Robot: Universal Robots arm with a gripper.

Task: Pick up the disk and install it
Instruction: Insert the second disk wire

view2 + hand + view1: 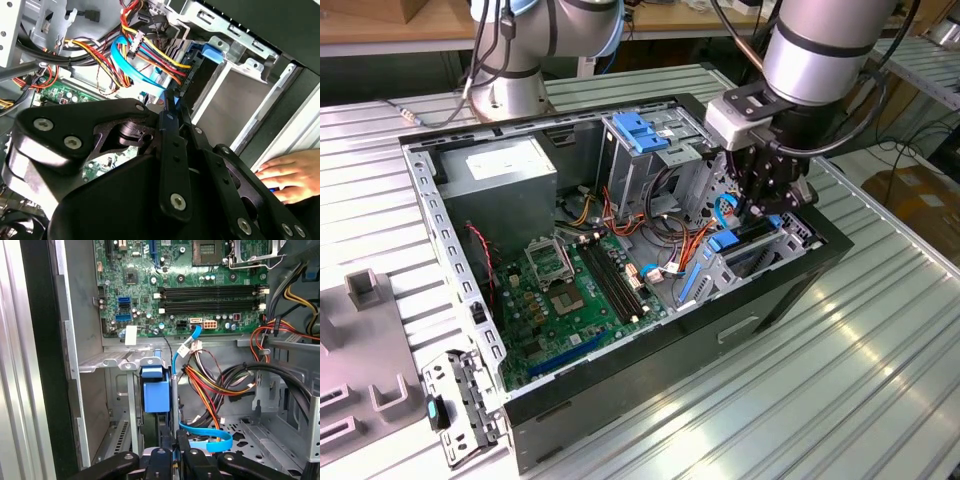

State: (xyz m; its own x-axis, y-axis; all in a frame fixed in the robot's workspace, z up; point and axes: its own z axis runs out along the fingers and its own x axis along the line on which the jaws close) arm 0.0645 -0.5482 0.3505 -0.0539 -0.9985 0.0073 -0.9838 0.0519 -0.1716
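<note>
— What do we have closest to us?

— The gripper, black jointed metal links. In both wrist views we see its fingertips drawn together with something thin clamped between them.

— And the disk?

— Just past the tips. The disk stands on edge in the grey sheet-metal bay at the case's front corner. We see mostly its smooth blue plastic rail end, blocky and rectangular. Its label and flat face are hidden from us.

— Beside it?

— A flat, glossy blue ribbon cable curls near the fingertips. Next to it runs a bundle of red, yellow and orange wires.

— Farther on?

— The green motherboard with long black memory slots. In the second wrist view a person's hand rests on the table beside the case. In the exterior view the boxy grey power supply sits at the far corner. The case rests on a ribbed metal table.
</note>
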